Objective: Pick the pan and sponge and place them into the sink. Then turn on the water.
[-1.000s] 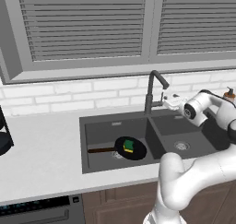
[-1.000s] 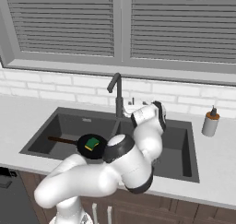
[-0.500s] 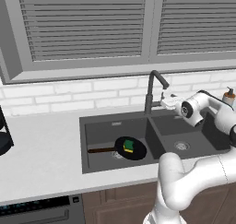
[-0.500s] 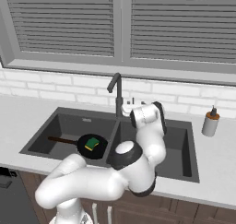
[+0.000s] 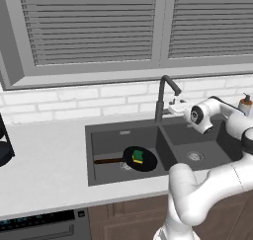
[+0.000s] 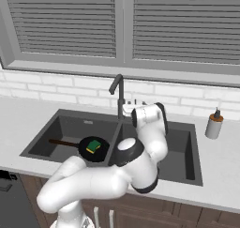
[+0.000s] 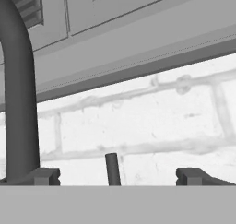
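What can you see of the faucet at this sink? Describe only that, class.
The faucet is a dark, matte-looking gooseneck: a straight upright stem that curves over at the top and ends in a short downturned spout. It stands at the back edge of the sink, at the divider between the two basins, before the white brick wall. No water runs. The open end effector sits close beside it; in the hand view a thin dark lever rises between the fingertips.

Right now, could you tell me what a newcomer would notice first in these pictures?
The white arm curling up from the front, its open fingers level with the faucet behind the sink. Next, the black pan in the left basin with the sponge on it. A soap bottle stands on the counter at the right.
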